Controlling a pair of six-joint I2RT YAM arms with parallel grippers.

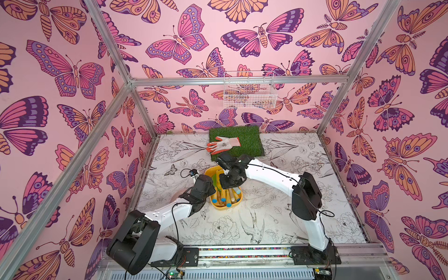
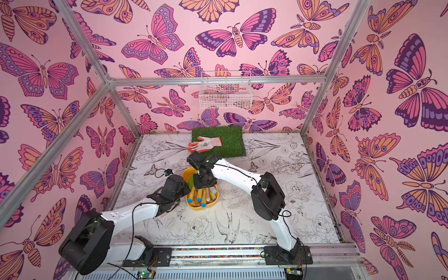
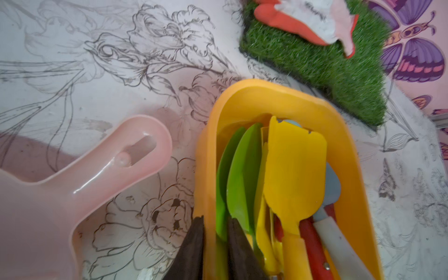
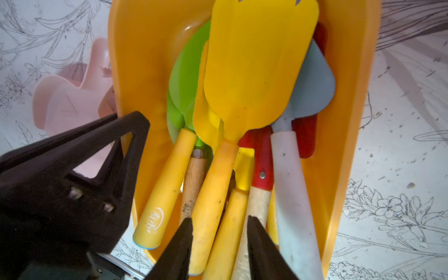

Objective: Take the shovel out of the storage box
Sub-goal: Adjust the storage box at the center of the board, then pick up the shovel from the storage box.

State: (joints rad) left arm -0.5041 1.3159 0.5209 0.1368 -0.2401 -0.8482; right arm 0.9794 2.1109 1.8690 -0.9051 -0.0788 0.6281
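Observation:
The yellow storage box (image 1: pixel 219 207) (image 2: pixel 194 206) lies mid-table and holds several toy shovels with their handles towards the front. A yellow-bladed shovel (image 4: pixel 257 68) (image 3: pixel 294 169) lies on top, with green, red and pale blue ones beside and under it. My left gripper (image 3: pixel 217 242) (image 1: pixel 212 191) is astride the box's left wall, one finger outside and one inside. My right gripper (image 4: pixel 219 228) (image 1: pixel 229 184) hangs low over the handles. Its jaws stand apart astride two yellow handles, and no shovel is lifted.
A pink plastic scoop (image 3: pixel 84 181) (image 4: pixel 68 101) lies on the table just left of the box. Behind the box, an orange-and-white glove (image 1: pixel 224 144) rests on a green grass mat (image 1: pixel 247 135). A white wire basket (image 1: pixel 249 92) hangs on the back wall.

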